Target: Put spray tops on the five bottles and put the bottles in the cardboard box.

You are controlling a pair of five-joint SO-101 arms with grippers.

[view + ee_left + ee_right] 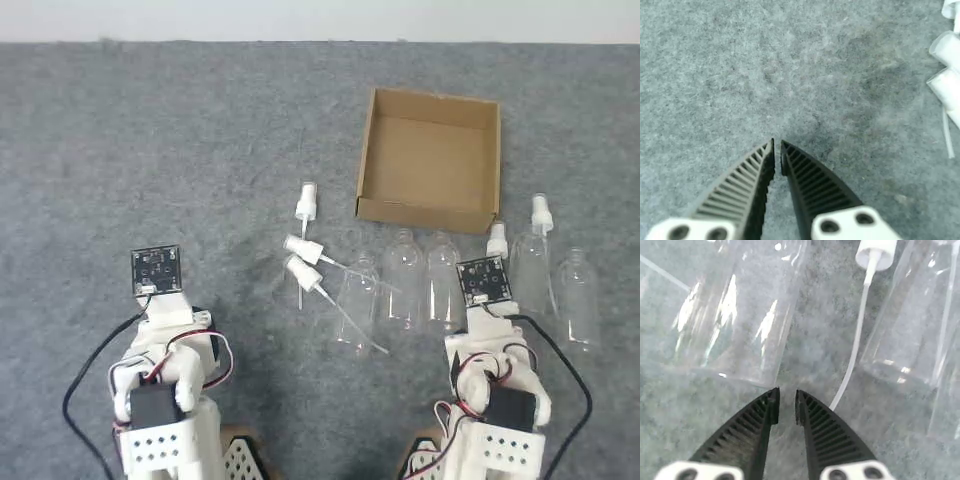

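Several clear bottles lie side by side in front of the cardboard box (430,160), among them one (358,300), another (403,278) and a third (578,295). Three loose spray tops (303,248) lie left of them. A further top (497,240) lies between bottles, and one (541,213) sits at a bottle's neck (530,268). My right gripper (786,392) is shut and empty, just short of a bottle (740,305) and a loose top's tube (852,360). My left gripper (777,145) is shut over bare carpet, with spray tops (947,85) off to one side.
Grey carpet (150,140) covers the table. The left arm (165,330) and right arm (490,340) stand near the front edge. A pale strip runs along the back.
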